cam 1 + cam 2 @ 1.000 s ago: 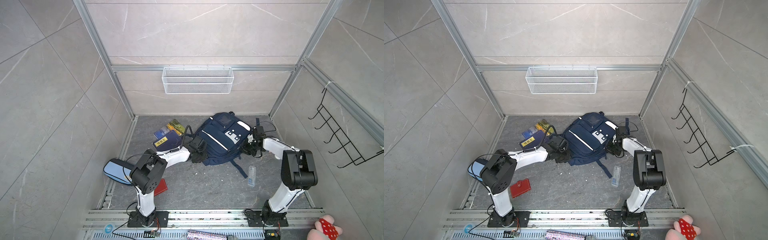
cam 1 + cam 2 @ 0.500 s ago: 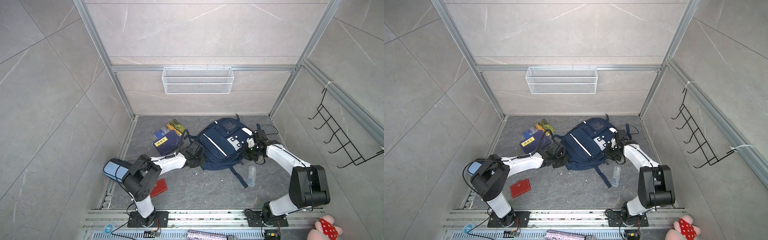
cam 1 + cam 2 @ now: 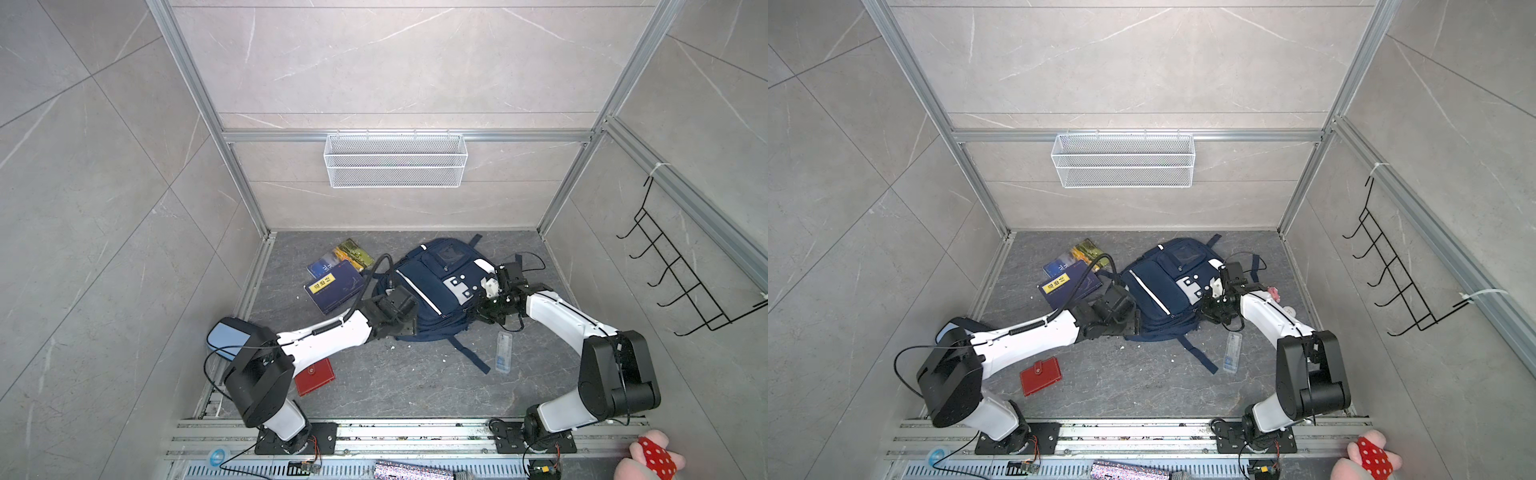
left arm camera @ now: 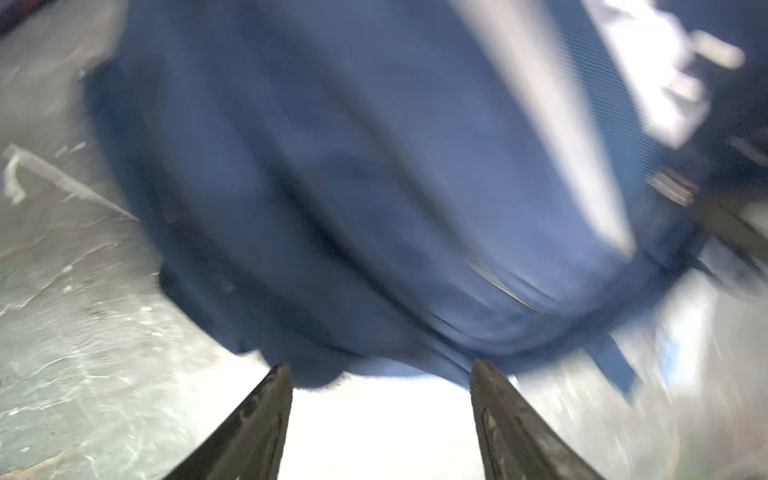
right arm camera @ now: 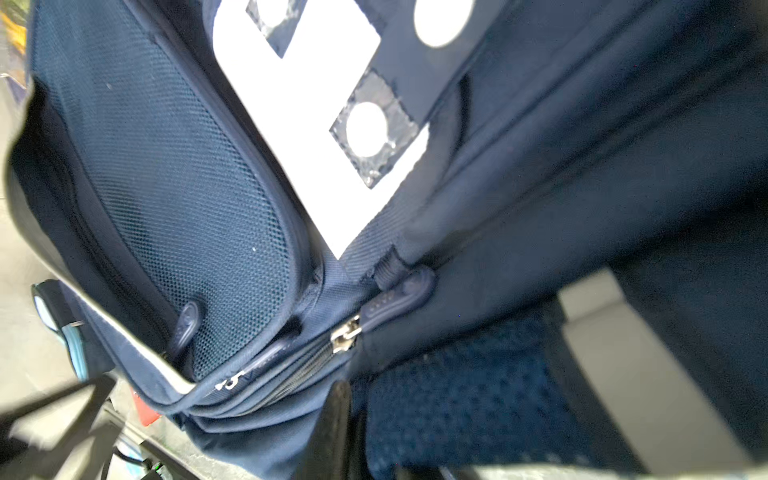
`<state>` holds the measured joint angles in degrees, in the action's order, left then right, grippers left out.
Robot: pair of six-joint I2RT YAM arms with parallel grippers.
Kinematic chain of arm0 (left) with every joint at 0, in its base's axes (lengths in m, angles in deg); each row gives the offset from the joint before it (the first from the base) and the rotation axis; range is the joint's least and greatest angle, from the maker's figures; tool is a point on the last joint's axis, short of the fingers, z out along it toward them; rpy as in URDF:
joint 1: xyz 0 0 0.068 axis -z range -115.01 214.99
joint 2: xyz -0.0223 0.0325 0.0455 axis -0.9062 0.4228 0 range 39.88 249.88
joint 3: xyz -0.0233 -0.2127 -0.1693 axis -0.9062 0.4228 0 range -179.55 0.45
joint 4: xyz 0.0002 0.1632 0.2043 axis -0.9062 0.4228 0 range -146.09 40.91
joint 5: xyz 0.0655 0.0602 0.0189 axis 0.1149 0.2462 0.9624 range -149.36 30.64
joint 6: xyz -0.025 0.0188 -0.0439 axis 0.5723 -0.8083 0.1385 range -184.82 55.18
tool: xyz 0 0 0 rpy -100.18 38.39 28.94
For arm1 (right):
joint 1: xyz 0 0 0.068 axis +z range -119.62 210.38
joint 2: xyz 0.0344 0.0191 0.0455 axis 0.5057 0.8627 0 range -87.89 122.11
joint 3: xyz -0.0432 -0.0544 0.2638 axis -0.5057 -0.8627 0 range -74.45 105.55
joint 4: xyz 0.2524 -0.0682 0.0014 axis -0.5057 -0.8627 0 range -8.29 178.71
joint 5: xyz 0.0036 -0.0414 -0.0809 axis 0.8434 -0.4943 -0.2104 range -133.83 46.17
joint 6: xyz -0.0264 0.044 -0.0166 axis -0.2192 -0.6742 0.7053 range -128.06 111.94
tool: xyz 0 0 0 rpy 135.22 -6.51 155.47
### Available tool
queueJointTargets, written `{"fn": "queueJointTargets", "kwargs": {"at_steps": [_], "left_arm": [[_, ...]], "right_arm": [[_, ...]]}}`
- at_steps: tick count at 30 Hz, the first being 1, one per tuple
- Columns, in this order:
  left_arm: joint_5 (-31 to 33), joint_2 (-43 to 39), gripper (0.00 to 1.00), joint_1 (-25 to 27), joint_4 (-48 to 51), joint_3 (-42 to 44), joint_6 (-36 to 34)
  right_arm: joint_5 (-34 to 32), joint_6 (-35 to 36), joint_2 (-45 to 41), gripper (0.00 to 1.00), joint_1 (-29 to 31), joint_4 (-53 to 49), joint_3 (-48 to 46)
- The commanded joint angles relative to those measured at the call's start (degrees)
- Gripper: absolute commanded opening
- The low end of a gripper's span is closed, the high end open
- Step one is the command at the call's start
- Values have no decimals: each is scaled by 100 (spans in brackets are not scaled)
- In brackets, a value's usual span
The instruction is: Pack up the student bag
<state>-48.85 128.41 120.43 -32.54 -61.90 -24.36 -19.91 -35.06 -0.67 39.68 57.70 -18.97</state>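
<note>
The student bag [image 3: 432,286] is laid front-up on the tabletop [image 3: 395,386], toward the back and right of centre, between the two arms. In the right wrist view a front pocket is seen unzipped and gaping, though no pocket is seen gaping in either top view; the packing is judged hardly begun: the main compartment has yet to be opened and everything has yet to be put in.

The left gripper [image 4: 380,363] is held at the bag's near-left edge with its jaws apart and nothing between them. The jaws of the right gripper [image 3: 488,309] appear clamped on fabric at the bag's right edge (only one finger is shown clearly).

Left outside the bag are the stacked books [image 3: 336,286] just beside it on the left, a red wallet [image 3: 316,376], a light-blue pencil case [image 3: 224,336] and a clear plastic case [image 3: 504,351].

The left arm is stretched across the space between books and bag, and the pencil case is partly covered by it. A loose strap [image 3: 467,353] is trailed toward the clear case and could be snagged.
</note>
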Motion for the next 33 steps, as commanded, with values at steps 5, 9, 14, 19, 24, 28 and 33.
{"fn": "queueJointTargets", "kwargs": {"at_steps": [5,9,14,19,24,28,33], "left_arm": [[493,318,62,1472,-764,-532,-1136],[221,1008,52,1549,-1286,-1035,-1176],[-164,1570,45,1137,-2491,-974,-889],[-253,1869,44,840,-2959,-936,-745],[-168,1866,44,596,-3255,-685,-721],[-383,2017,38,497,-3414,-823,-891],[-510,2201,37,496,-3424,-996,-1036]], "right_arm": [[433,-361,-187,7,96,213,346],[299,-496,-253,5,111,45,526],[142,-594,-341,5,115,-242,655],[103,-709,-476,4,191,-355,639],[51,-758,-613,4,344,-516,739],[58,-823,-667,4,478,-652,904],[-13,-944,-771,4,587,-816,1060]]}}
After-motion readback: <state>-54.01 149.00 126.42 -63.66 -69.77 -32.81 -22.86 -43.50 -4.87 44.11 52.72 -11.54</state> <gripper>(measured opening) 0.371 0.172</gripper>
